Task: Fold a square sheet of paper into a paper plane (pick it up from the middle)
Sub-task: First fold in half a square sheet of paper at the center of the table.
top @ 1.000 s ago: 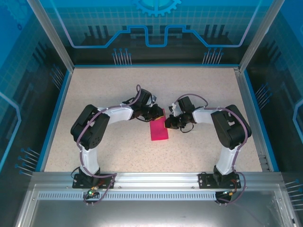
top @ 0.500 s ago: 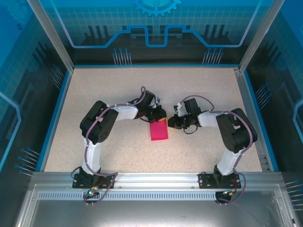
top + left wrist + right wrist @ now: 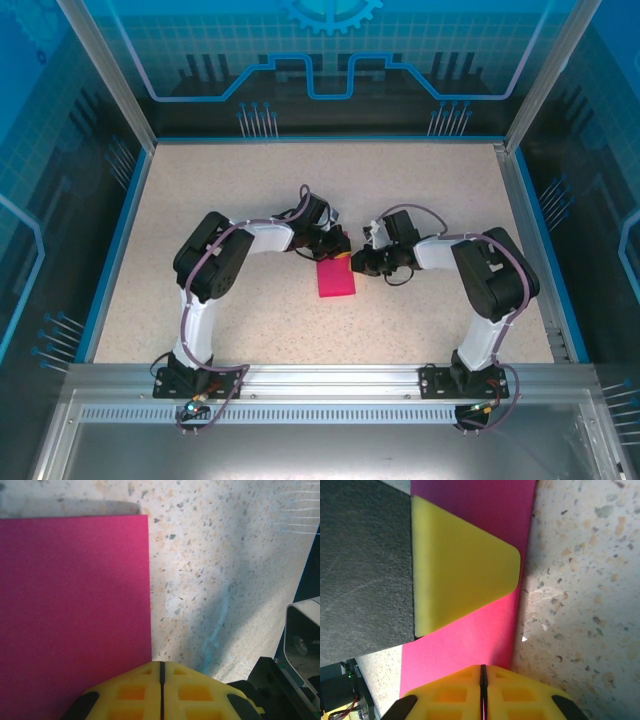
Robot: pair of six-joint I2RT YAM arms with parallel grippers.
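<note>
Paper lies flat as a plain folded oblong, no nose or wings yet, and I've got my left claw and right claw both pinched shut, tips at its right edge, so I reckon most folds remain.
</note>
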